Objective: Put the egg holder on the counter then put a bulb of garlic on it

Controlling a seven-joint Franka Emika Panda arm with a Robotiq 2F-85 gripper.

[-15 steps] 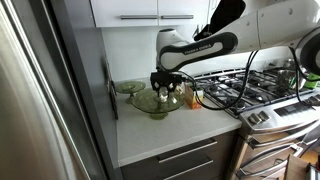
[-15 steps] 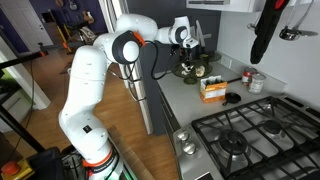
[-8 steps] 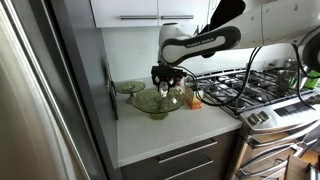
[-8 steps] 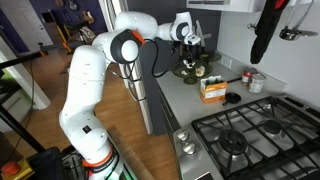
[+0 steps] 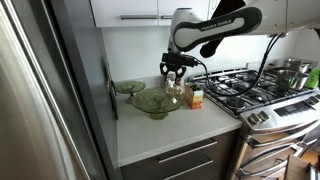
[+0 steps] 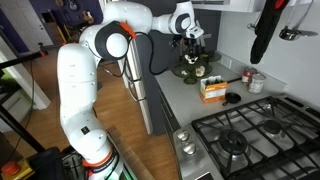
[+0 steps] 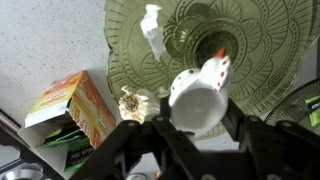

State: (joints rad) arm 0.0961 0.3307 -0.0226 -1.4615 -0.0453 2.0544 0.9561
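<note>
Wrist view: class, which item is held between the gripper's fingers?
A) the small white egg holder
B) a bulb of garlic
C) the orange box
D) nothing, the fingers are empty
A: the egg holder sits clamped in the gripper above the green glass bowl, while the orange box and the garlic lie below, outside the grip.

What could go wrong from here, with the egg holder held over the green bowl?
1. The gripper holds the egg holder above the green glass bowl; a slip could drop it onto the glass.
2. The orange box crowds the counter beside the bowl and a garlic bulb lies in the bowl near its rim, so setting down could knock them.
</note>
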